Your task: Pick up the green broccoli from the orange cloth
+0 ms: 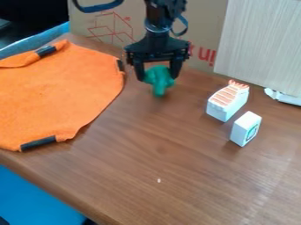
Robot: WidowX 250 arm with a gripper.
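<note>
The black gripper hangs at the upper middle of the camera view, over the back part of the wooden table. It is shut on a green object, which sits between its two fingers and sticks out below them. Whether the green object's lower end touches the table, I cannot tell. To the right stand a white block with orange stripes and, just in front of it, a smaller white block with a dark green mark on one side.
An orange cloth with black strips at its edges covers the table's left side. Behind the gripper is a cardboard box, with a pale panel to its right. The brown table ends in a slanting front-left edge.
</note>
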